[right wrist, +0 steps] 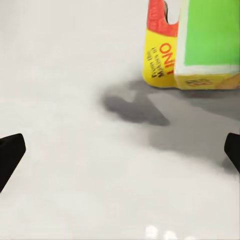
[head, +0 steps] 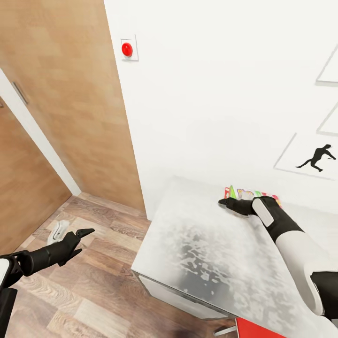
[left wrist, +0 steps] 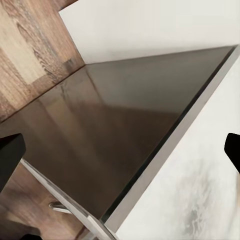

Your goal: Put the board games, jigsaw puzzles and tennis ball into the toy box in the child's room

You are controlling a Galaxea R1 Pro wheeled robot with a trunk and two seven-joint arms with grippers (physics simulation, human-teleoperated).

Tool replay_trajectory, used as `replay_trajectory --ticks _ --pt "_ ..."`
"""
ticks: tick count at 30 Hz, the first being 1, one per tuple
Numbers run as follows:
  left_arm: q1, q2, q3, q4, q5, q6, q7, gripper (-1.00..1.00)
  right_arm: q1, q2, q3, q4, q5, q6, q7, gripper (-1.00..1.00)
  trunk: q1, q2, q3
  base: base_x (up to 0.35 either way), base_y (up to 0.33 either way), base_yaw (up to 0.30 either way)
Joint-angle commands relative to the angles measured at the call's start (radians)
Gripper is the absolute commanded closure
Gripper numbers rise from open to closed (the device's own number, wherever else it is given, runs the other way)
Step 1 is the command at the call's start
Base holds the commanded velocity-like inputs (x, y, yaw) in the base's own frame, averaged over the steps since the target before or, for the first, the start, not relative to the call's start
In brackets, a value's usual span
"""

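Observation:
A flat board game box (head: 251, 193) in yellow, red and green lies on the pale-grey table (head: 202, 253) against the white wall. In the right wrist view the box (right wrist: 200, 45) shows "From the Makers of UNO" on its yellow edge. My right gripper (head: 222, 202) hovers just above the tabletop at the box's left end, open (right wrist: 120, 155), a short gap off the box with nothing between its fingers. My left gripper (head: 83, 240) hangs open over the wooden floor left of the table. Its wrist view (left wrist: 120, 150) looks at the table's dark side panel (left wrist: 115, 130).
A wooden door (head: 56, 94) and a red wall button (head: 126, 49) are at the left. A small white object (head: 58, 230) lies on the floor by my left gripper. Framed pictures (head: 317, 157) hang above the table. Something red (head: 256, 328) sits below the table's near edge.

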Motion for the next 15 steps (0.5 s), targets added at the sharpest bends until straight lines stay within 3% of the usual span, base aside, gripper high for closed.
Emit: replay_trajectory --ticks 1,4,8,9,11,12,13,15 --pt "-0.001 0.000 0.000 -0.001 0.010 0.003 0.010 -1.00 0.030 -0.005 0.006 -0.058 0.007 0.002 0.018 -1.00 0.000 -0.001 -0.001 0.000 0.000 0.000" --pt "-0.001 -0.001 -0.001 -0.001 0.010 0.002 0.010 -1.00 0.083 -0.013 0.008 -0.154 0.009 0.001 0.028 -1.00 0.000 -0.001 -0.001 0.000 0.000 0.000" --pt "-0.001 -0.001 -0.002 0.000 0.010 0.002 0.010 -1.00 0.158 -0.039 0.008 -0.339 0.010 0.003 0.030 -1.00 0.000 -0.001 -0.001 0.000 0.000 -0.003" --pt "-0.001 -0.001 -0.002 0.000 0.010 0.002 0.010 -1.00 0.204 -0.055 0.003 -0.450 0.010 0.008 0.024 -1.00 0.000 -0.001 -0.001 0.000 0.000 -0.086" --pt "-0.001 -0.002 -0.002 0.001 0.010 0.002 0.010 -1.00 0.228 -0.063 -0.001 -0.507 0.010 0.011 0.021 -1.00 0.000 -0.001 -0.001 0.011 0.015 -0.144" --pt "-0.002 -0.002 -0.003 0.001 0.011 0.002 0.010 -1.00 0.244 -0.073 -0.005 -0.547 0.010 0.014 0.019 -1.00 0.000 -0.001 -0.001 0.057 0.086 -0.210" --pt "-0.002 -0.002 -0.003 0.001 0.011 0.002 0.010 -1.00 0.260 -0.114 -0.010 -0.587 0.006 0.021 0.016 -1.00 0.000 -0.001 -0.001 0.127 0.213 -0.269" --pt "-0.002 -0.001 -0.002 0.001 0.011 0.002 0.010 -1.00 0.261 -0.129 -0.012 -0.592 0.006 0.024 0.014 -1.00 0.000 -0.001 -0.001 0.141 0.241 -0.281"
